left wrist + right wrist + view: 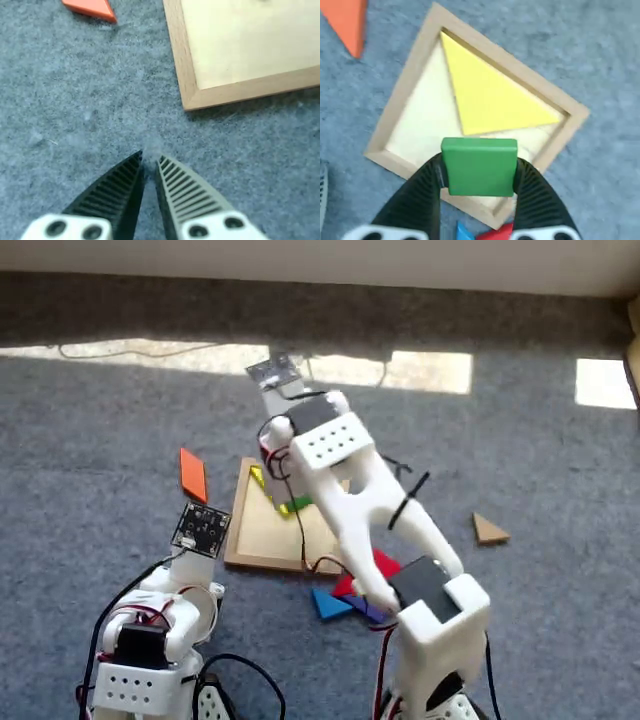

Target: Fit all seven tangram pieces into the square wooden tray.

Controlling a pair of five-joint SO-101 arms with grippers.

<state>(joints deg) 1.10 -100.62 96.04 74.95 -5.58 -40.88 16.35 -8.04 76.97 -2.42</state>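
**A:** From above?
**B:** The wooden tray [262,540] lies on the carpet [90,440], with an orange piece [193,475] just beside its left edge and a tan triangle [489,530] well apart to its right.
**A:** Left wrist?
**B:** The left gripper [150,161] hangs over carpet near a tray corner, jaws almost closed, gripping nothing.
**A:** Right wrist?
**B:** The right gripper [479,161] clamps a green piece [479,172] above the tray's edge. A yellow triangle [492,100] lies inside, long side against one wall.

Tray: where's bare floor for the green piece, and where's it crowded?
Bare tray floor between the yellow triangle and the rim nearest the orange piece. Crowded: carpet outside the tray's corner, where the blue piece and red piece lie.
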